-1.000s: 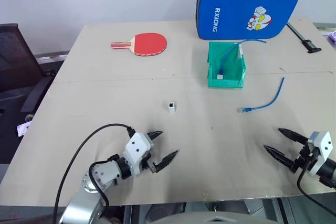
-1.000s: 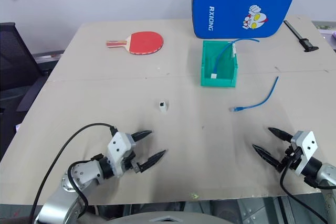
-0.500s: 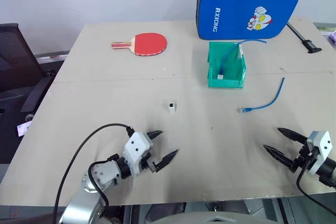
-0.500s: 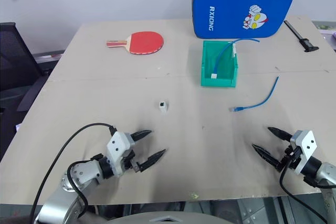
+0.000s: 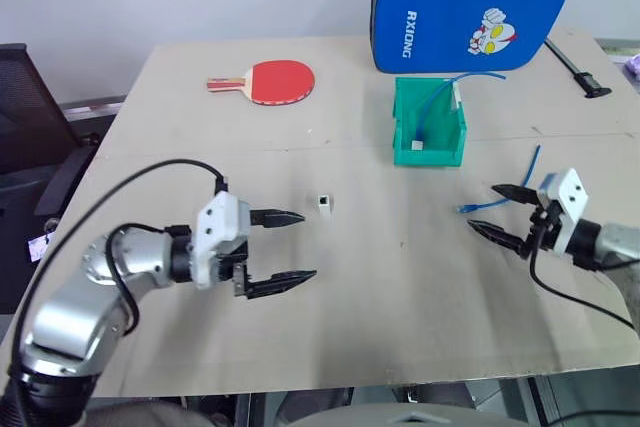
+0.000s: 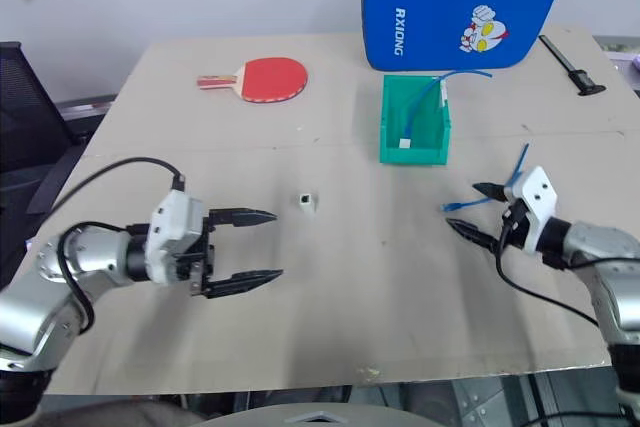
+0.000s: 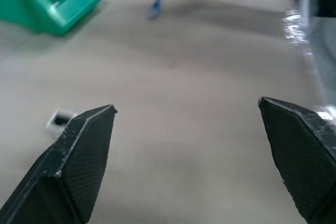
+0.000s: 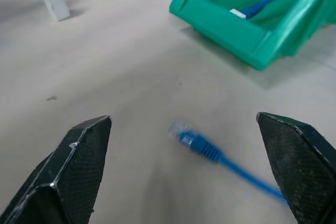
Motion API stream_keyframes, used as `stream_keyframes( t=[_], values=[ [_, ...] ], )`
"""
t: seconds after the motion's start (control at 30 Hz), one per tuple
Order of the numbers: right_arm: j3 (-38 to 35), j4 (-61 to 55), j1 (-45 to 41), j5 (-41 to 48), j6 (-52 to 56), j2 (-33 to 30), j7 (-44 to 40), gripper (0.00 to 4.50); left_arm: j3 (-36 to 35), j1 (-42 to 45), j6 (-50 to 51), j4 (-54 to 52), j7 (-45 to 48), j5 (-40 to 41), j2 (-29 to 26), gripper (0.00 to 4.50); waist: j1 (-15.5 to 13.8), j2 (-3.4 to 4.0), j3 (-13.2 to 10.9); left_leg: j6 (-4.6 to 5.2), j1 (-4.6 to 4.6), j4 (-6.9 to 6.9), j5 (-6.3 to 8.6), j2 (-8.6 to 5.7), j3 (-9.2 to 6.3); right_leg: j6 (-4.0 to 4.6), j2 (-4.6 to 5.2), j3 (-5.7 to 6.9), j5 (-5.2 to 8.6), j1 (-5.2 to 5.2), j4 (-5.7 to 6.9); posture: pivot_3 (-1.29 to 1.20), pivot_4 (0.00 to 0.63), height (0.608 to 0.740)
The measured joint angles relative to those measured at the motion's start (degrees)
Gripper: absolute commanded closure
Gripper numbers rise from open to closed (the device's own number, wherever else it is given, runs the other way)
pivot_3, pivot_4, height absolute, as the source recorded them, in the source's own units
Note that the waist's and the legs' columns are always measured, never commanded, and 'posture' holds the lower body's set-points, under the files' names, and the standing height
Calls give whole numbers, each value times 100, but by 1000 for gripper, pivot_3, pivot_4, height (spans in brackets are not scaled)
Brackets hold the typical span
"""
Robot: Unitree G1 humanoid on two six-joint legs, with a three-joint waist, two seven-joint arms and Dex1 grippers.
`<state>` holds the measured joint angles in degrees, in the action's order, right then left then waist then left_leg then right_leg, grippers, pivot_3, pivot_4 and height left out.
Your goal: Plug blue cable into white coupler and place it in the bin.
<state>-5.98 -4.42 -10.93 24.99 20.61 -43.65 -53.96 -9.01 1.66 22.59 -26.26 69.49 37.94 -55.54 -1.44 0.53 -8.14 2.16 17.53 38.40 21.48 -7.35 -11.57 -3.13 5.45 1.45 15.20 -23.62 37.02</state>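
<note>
Rise on the left within the last second and advance on the right, away from the near edge of the desk [image 5: 400, 297] and in toward the work. Puts the left gripper [image 5: 308, 245] higher and turned to point across toward the right, jaws spread wide and empty, with the white coupler [image 5: 325, 204] standing on the desk just beyond the farther fingertip, near but untouched. Puts the right gripper [image 5: 482, 207] forward and inward, jaws likewise wide open and holding nothing, with the clear plug end of the blue cable [image 8: 210, 152] lying flat on the desk just ahead, framed between the two fingers in the right wrist view. Leaves coupler and cable where they were, apart from each other and unjoined. Leaves the green bin [image 5: 430, 158] farther back, in front of the blue RXIONG cushion [image 5: 470, 15], already holding a longer blue cable [image 5: 432, 112] with a white end block, no part of this job. Means, as a judgement, an approach almost finished and no grasp yet made. Calls next for closing the right jaws on the cable just behind the plug and the left jaws on the coupler, then mating the two and carrying them to the bin. Risks tipping or skating so tiny a coupler under a glancing fingertip.
</note>
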Motion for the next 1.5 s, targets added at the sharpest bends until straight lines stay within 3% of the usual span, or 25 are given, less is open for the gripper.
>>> stream_keyframes(
  t=[0.13, 0.33, 0.47, 0.67, 0.7, 1.07, 1.23, 1.33, 1.5],
  values=[
    [641, 962, -807, -490, -241, -233, -708, 104, -54, 395, -108, 470, 901, 34, -462, 0, 100, -3, -2, 0, 28, 21, 0, 0, 2, 0, 0, 16, 0, -20, -13, 0, 150, 740],
    [1304, 2300, -1692, -1118, -776, -245, -1532, 104, 22, 1225, -182, 925, 1545, 23, -686, 0, 244, -6, -5, -1, 49, 78, 0, 0, 10, 0, 1, 16, -1, -26, 2, 0, 150, 740],
    [1417, 2649, -1934, -1313, -1005, -219, -1781, 1249, 21, 1426, -143, 975, 1658, 23, -741, 0, 258, -7, -5, -1, 47, 81, 0, 0, 13, 1, 0, 10, -1, -32, 23, 0, 150, 740],
    [1457, 2929, -2148, -1560, -1333, 45, -1815, 4306, -26, 1619, 6, 1122, 1602, 30, -766, 0, 246, -7, -5, -1, 44, 85, 0, 0, 18, 1, 0, 3, -1, -45, 54, 0, 150, 740],
    [1463, 2929, -2158, -1593, -1374, 67, -1814, 4430, -27, 1619, 17, 1124, 1569, 30, -766, 0, 246, -7, -5, -1, 44, 85, 0, 0, 17, 1, 0, 3, -1, -45, 55, 0, 150, 740],
    [1582, 2523, -2183, -1727, -1198, 246, -1912, 4430, -215, 1326, 213, 929, 1400, 103, -720, 0, 249, -8, -4, -1, 48, 89, 0, 0, 26, 1, -1, -9, -1, -58, 67, 0, 150, 740],
    [1663, 1592, -2112, -1491, -568, 239, -2158, 4430, -438, 1067, 271, 827, 1354, 174, -720, 0, 244, -7, -4, -1, 50, 88, 0, 0, 26, 1, -2, -11, -1, -62, 67, 0, 150, 740],
    [2072, 498, -1929, -1334, 90, 264, -2317, 4430, -497, 874, 343, 673, 1271, 233, -677, 0, 242, -11, -2, -1, 51, 88, 0, 2, 23, 1, -5, -12, -1, -63, 68, 0, 150, 740],
    [2762, -184, -1900, -1381, 708, 572, -2179, 4430, -530, 811, 458, 482, 1178, 302, -667, 0, 226, -14, 0, 0, 53, 90, 0, 0, 27, 1, -1, -13, -2, -63, 69, 0, 150, 740]
  ],
)
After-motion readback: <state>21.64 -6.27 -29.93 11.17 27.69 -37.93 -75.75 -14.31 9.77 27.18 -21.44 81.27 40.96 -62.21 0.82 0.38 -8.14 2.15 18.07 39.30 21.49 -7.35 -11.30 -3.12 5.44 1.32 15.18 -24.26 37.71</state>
